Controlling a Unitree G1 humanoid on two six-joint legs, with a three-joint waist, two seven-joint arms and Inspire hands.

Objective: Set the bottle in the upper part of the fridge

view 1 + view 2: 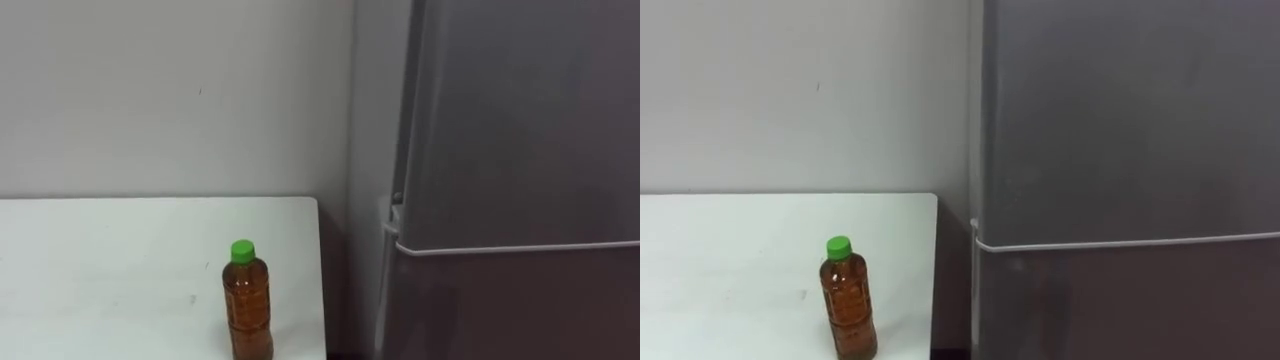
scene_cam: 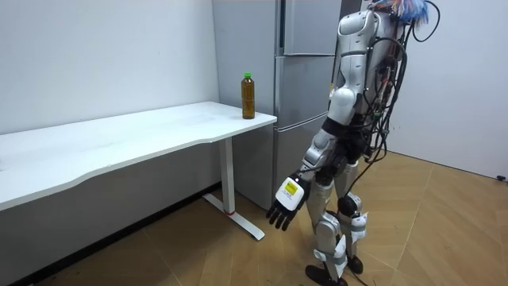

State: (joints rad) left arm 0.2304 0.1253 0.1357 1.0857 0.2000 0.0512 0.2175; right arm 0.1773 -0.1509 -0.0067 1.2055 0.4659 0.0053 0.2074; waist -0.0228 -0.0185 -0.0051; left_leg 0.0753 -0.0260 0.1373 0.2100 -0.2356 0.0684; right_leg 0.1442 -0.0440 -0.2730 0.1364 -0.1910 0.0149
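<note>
A bottle (image 1: 247,305) of amber drink with a green cap stands upright near the right front corner of a white table (image 1: 110,250). In the room view the bottle (image 2: 248,95) is at the table end closest to the fridge. The grey fridge's upper door (image 1: 520,120) is closed, and a seam divides it from the lower door (image 1: 500,310). I stand on the wooden floor facing the fridge (image 2: 305,32), a step back from it. My left hand (image 2: 286,202) hangs low beside my thigh, fingers relaxed and holding nothing.
The white table (image 2: 119,139) runs along the wall toward the room view's left, on a white leg frame (image 2: 232,191). A narrow gap separates the table's edge from the fridge's side. Open wooden floor lies around me.
</note>
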